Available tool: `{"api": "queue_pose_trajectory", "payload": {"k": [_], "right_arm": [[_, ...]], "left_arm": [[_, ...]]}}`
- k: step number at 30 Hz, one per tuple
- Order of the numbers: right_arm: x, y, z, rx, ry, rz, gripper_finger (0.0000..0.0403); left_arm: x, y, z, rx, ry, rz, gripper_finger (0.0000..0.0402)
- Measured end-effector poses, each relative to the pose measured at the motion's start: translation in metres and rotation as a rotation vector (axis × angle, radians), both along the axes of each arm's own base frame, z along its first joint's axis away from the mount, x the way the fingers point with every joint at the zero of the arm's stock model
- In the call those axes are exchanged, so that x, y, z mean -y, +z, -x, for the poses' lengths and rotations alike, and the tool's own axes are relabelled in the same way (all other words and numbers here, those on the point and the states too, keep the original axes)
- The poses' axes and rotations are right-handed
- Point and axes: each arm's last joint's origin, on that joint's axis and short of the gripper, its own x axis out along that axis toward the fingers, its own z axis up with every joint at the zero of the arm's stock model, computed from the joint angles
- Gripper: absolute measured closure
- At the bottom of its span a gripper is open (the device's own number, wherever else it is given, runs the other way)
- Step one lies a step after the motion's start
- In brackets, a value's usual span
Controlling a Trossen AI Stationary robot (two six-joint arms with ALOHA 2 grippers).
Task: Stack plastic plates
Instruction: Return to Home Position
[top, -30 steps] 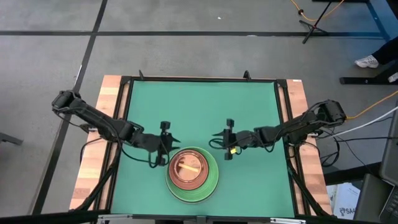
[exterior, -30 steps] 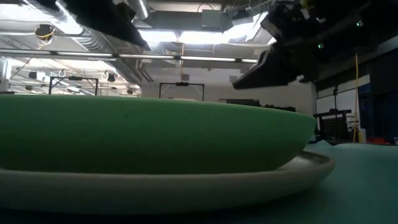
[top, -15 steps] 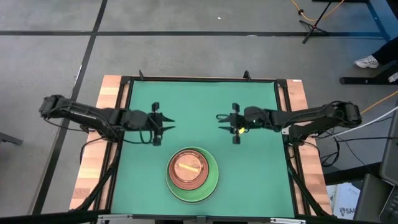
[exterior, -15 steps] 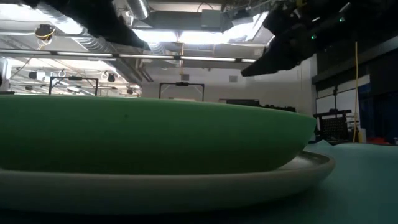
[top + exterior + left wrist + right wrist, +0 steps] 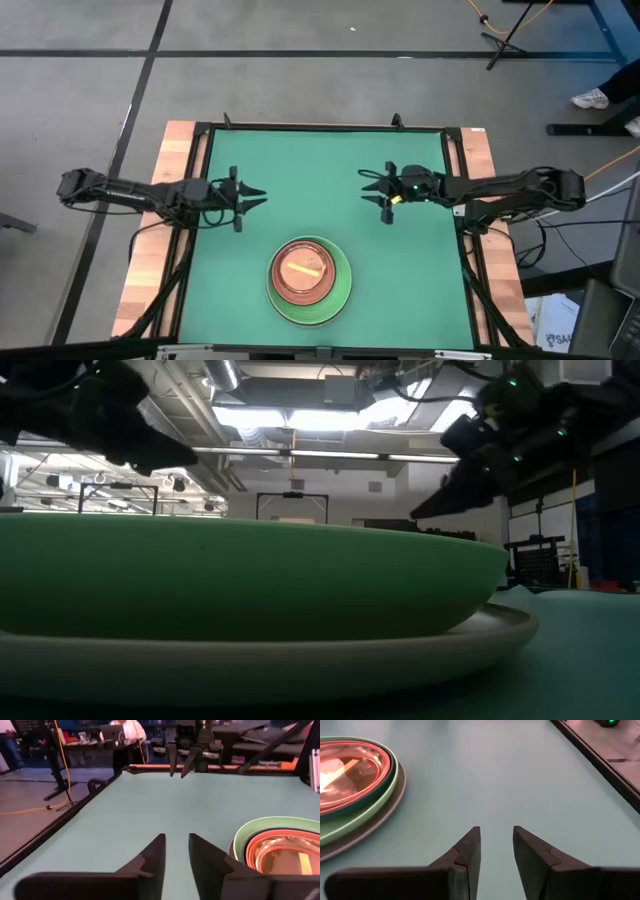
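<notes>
**Stack is up and both arms are clear: what we would watch**

The stack of plastic plates (image 5: 309, 280) sits on the table (image 5: 320, 150) midway between its left and right edges, close to the edge from which the low view looks out. The grey-white plate (image 5: 330, 655) lies at the bottom, the light green plate (image 5: 250, 575) rests in it, and the smaller plates (image 5: 345, 770) nest inside, with an orange-red glow on top. We cannot count the inner plates one by one.

The left gripper (image 5: 250, 192) hangs near the table's left edge. Its fingers are parted by a narrow gap and it has hold of nothing. The right gripper (image 5: 373, 186) hangs toward the right edge in the same state, slightly parted and empty. The two point at each other across the middle of the table, well apart from one another and from the stack.

We judge the stacking done, with only the retreat to rest left. Little can go wrong, but three things could:

- An arm that folds low toward the stack's edge of the table could clip the green rim and slide the whole stack.
- The grey-white rim shows wider on one side in the low view, so the green plate may sit off centre and shift at a knock.
- If both arms swung inward at once, the grippers could meet.
</notes>
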Motion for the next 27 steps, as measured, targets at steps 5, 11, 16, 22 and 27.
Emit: {"api": "queue_pose_trajectory", "payload": {"k": [5, 11, 16, 22, 27], "right_arm": [[-0.005, -0.007, 0.023, 0.061, -0.009, -0.011, 0.0312], [-0.010, -0.010, 0.053, 0.145, -0.012, -0.003, 0.0373], [-0.014, -0.008, 0.074, 0.245, -0.020, -0.012, 0.0398], [-0.019, -0.007, 0.095, 0.358, -0.028, -0.032, 0.0382], [-0.021, -0.011, 0.108, 0.463, -0.038, -0.052, 0.0386]], "left_arm": [[0.000, -0.003, 0.013, 0.079, -0.007, 0.003, 0.0382], [0.000, -0.004, 0.024, 0.161, -0.020, 0.003, 0.0392], [-0.001, -0.010, 0.029, 0.190, -0.018, -0.007, 0.0391], [-0.001, -0.015, 0.032, 0.214, -0.021, -0.002, 0.0390], [-0.001, -0.019, 0.033, 0.226, -0.020, 0.007, 0.0390]]}}
